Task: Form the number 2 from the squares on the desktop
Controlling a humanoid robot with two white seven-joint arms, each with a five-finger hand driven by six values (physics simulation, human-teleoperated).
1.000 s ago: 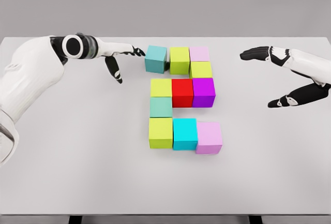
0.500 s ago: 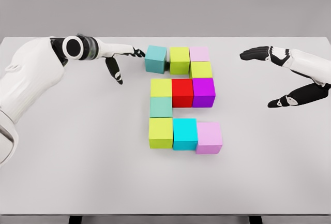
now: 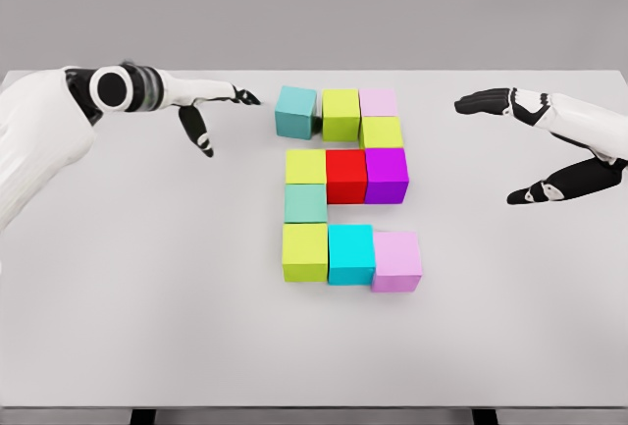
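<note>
The left hand point(image 3: 211, 111) hovers over the table point(image 3: 147, 297) with fingers spread, grasping nothing. The teal cube point(image 3: 295, 112) sits just beyond its fingertips, not touching, at the top-left end of the coloured cubes point(image 3: 345, 185) laid out as a 2. The right hand point(image 3: 535, 145) hangs released, well apart from them.

The left hand point(image 3: 211, 111) reaches from nine o'clock with fingers spread, holding nothing, while the right hand point(image 3: 520, 145) hovers at three o'clock, thumb and fingers parted wide
</note>
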